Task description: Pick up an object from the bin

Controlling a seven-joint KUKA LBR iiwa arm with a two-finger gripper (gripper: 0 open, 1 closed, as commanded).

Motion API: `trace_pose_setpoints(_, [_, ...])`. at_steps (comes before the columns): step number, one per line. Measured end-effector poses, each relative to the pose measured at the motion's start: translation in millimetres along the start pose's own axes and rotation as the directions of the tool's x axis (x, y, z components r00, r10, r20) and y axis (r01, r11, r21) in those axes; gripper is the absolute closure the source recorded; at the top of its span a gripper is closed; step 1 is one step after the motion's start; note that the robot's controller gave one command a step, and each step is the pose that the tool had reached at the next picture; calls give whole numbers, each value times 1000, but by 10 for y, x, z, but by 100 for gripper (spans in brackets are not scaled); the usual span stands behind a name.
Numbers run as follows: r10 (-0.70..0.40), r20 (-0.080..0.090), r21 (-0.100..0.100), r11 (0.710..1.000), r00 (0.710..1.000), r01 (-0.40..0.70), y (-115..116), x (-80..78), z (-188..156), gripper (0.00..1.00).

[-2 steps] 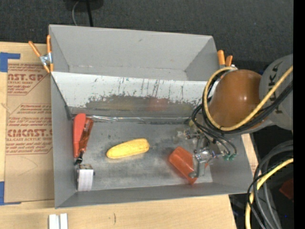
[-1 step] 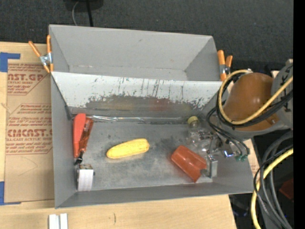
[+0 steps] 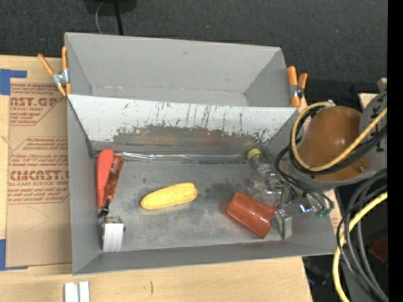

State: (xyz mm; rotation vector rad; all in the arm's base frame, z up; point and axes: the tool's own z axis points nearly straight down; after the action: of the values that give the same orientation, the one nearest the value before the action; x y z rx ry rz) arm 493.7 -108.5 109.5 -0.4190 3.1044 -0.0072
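Note:
My gripper (image 3: 284,224) is low in the bin's right front corner, under the arm's orange dome. Its metal tip stands right beside the right end of a red-brown cylinder (image 3: 250,214), which lies tilted on the bin floor. I cannot tell whether they touch. Just behind the gripper lies a clear plastic thing with a pale yellow cap (image 3: 254,155), close to the back wall. A yellow corn cob (image 3: 168,196) lies in the middle of the floor, well left of the gripper.
An orange-red tool with a dark tip (image 3: 106,178) lies along the left wall. A small white block (image 3: 113,235) sits in the front left corner. The arm and its cables hang over the bin's right rim.

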Motion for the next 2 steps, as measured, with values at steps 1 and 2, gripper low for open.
trace_pose_setpoints(1, [-90, -8, 2, 996, 996, 90, 285, -88, 219, 0])
trace_pose_setpoints(2, [-284, 1, -1, 959, 959, 284, 364, -184, 395, 100])
